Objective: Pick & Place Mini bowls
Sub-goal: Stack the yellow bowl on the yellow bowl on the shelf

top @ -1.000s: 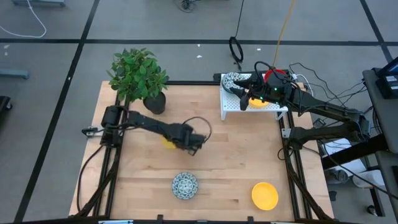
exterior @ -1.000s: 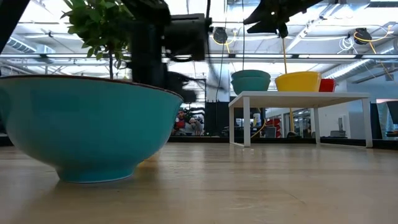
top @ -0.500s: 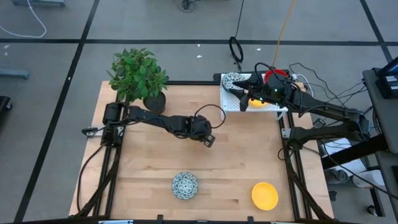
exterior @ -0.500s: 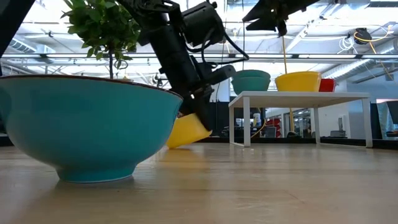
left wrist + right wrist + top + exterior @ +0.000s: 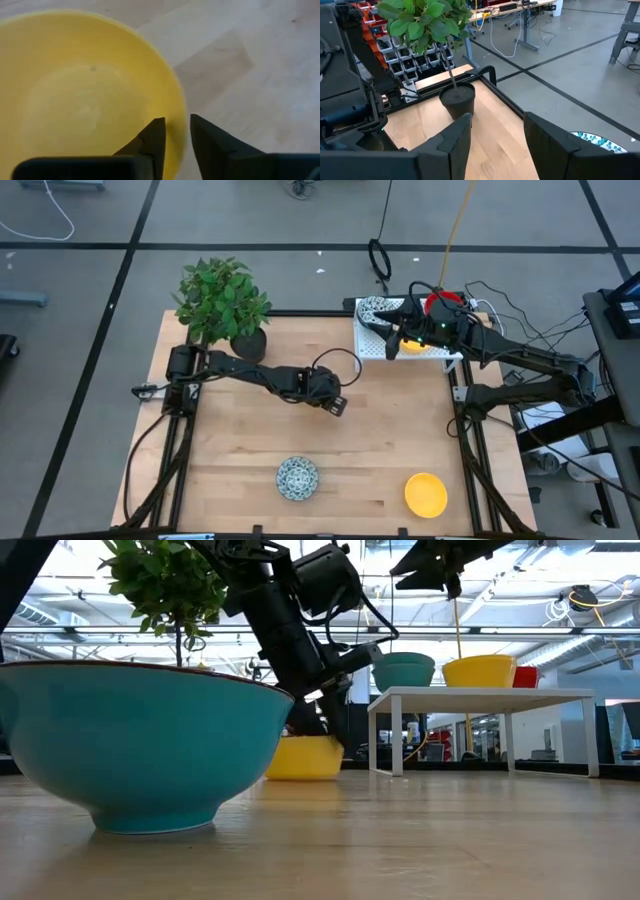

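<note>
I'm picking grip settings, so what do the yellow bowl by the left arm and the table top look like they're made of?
The yellow bowl looks like glazed ceramic or hard plastic: smooth, even colour with a soft sheen; the look leaves it open which. The table top looks like pale wood, butcher-block style: narrow jointed strips with visible grain and a matte finish.

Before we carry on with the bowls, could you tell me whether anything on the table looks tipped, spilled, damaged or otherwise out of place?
Nothing stands out. The yellow bowl under the left gripper sits flat and upright on the table, its rim between the slightly parted fingers. The patterned bowl, the other yellow bowl and the plant stand upright, nothing spilled.
</note>
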Controlling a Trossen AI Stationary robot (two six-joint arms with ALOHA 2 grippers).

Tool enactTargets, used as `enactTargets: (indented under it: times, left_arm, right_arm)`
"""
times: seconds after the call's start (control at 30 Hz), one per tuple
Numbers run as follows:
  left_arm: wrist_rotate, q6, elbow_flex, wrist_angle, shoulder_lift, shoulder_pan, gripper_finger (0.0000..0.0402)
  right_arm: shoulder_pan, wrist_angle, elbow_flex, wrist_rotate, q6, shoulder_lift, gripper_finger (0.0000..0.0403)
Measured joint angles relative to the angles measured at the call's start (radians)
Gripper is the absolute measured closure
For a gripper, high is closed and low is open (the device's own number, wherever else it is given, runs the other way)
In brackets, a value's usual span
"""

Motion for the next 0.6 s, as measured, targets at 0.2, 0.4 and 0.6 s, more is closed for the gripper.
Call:
enactTargets:
  times: [0.2, 0.4, 0.6]
  left_arm:
    - [0.113, 0.013, 0.0, 0.129, 0.0, 0.001, 0.0259]
    - [0.286, 0.034, 0.0, 0.217, -0.046, 0.008, 0.0227]
    - [0.3, 0.08, 0.0, 0.142, -0.176, 0.009, 0.0227]
  right_arm:
    - [0.0, -0.035, 0.0, -0.004, -0.002, 0.0, 0.0234]
    - [0.009, -0.101, 0.0, -0.006, -0.026, 0.0, 0.0234]
    - [0.064, -0.11, 0.0, -0.008, -0.03, 0.018, 0.0234]
